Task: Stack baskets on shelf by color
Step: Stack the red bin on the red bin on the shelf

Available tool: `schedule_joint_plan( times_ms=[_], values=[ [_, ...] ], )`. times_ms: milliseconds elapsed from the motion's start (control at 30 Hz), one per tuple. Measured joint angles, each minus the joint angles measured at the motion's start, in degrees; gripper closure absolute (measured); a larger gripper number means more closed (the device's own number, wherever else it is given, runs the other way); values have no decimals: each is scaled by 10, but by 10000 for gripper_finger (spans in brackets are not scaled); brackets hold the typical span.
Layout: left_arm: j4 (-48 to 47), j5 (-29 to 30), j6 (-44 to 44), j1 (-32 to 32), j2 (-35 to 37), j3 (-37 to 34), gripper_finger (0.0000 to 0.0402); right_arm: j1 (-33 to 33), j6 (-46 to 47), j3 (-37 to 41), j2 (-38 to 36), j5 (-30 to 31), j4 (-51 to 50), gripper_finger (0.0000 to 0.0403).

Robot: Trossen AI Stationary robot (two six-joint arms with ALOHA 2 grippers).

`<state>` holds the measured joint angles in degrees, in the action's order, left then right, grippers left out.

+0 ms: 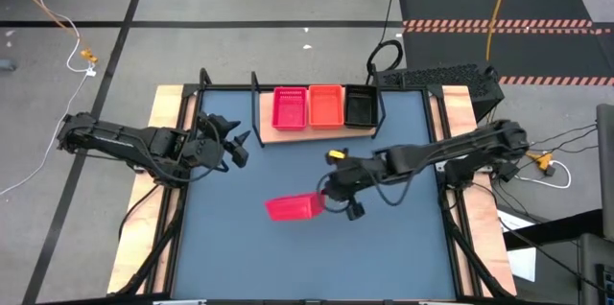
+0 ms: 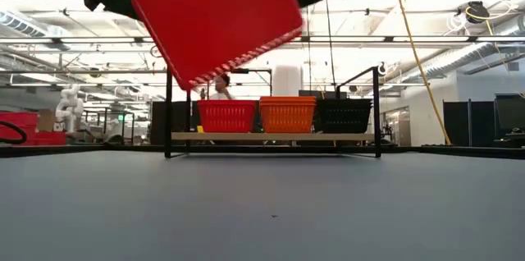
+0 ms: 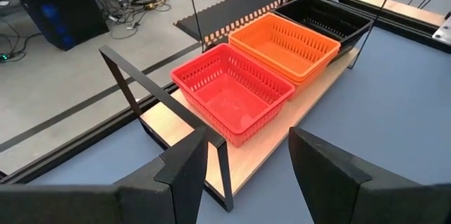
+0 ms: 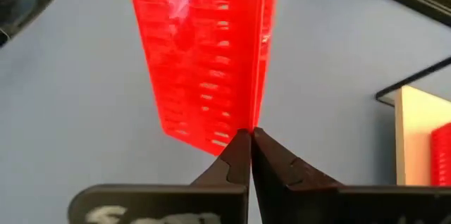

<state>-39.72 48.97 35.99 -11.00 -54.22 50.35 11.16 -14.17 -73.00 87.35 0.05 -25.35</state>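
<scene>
The right hand [image 1: 331, 195] sits over the middle of the blue-grey counter [image 1: 403, 247], its fingers pinched on the rim of a red basket [image 1: 295, 208]. The right wrist view shows the detail: both fingertips [image 4: 239, 155] meet on the basket's [image 4: 201, 62] edge, and the basket hangs tilted with its slotted wall facing the camera. The low view adds that this basket [image 2: 215, 19] is lifted clear of the counter [image 2: 262, 203], seen bottom-on and slanted, well in front of the shelf [image 2: 275, 137].

The high view gives the layout: the shelf [image 1: 269, 134] stands at the far edge of the counter and carries three stacks in a row, red [image 1: 290, 107], orange [image 1: 326, 105] and black [image 1: 360, 106], side by side.

The left hand [image 1: 237, 142] hovers near the shelf's left end, holding nothing. The left wrist view shows its fingers [image 3: 184, 165] spread apart, with the red stack [image 3: 232, 94] nearest, the orange stack [image 3: 285, 46] next and the black stack [image 3: 325, 18] farthest. This view shows the orange stack as nested layers. The low view shows a person [image 2: 220, 87] in the room behind the shelf.
</scene>
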Motion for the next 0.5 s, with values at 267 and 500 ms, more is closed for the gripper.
schedule_joint_plan(
  times_ms=[267,500],
  values=[
    [22,0,-2,0,0,0,202,2,16,45,-67,143,26,402],
    [31,0,-29,0,0,0,202,-5,2,45,-101,305,53,402]
  ],
)
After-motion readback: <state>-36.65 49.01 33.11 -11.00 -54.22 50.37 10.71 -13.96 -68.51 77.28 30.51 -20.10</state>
